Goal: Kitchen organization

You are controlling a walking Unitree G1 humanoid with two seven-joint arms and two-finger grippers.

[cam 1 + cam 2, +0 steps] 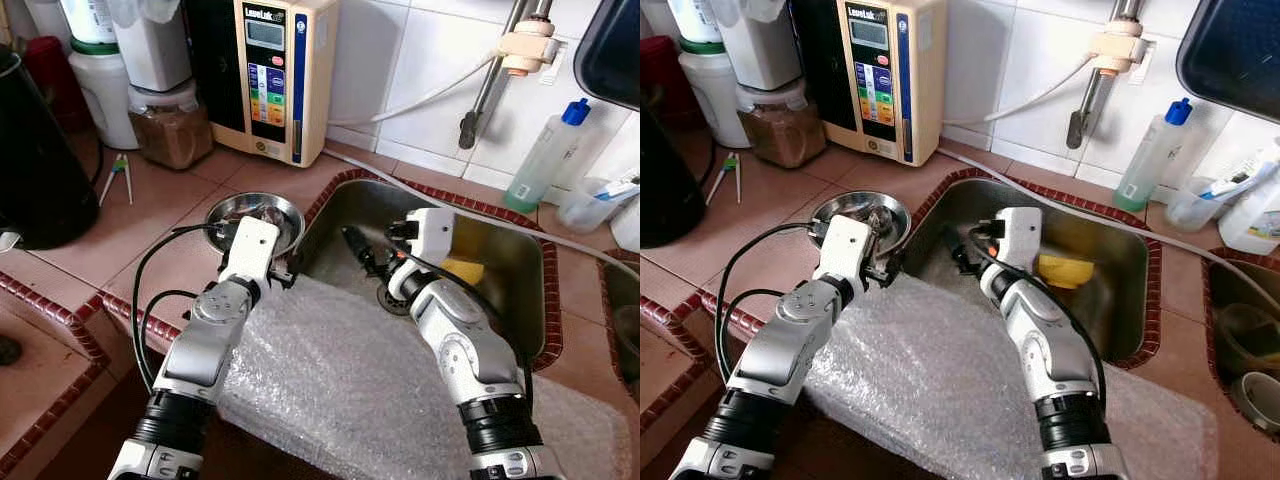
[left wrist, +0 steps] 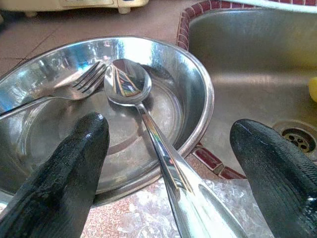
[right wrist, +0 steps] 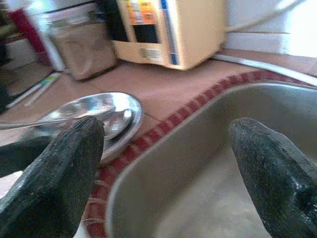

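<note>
The spoon [image 2: 148, 129] is found at frame centre in the left wrist view, its head resting in the steel bowl [image 2: 198, 99] and its handle laid out over the rim onto the bubble wrap [image 1: 340, 380], probably so it can be picked up. A fork [image 2: 79, 87] is also held in the bowl. The left pincer [image 2: 168, 163] is spread open, astride the handle, nothing gripped. Right of centre, the right pincer [image 3: 163, 163] is poised released above the sink [image 1: 520, 270], where a yellow sponge [image 1: 1065, 270] is lying, lower down in the basin.
</note>
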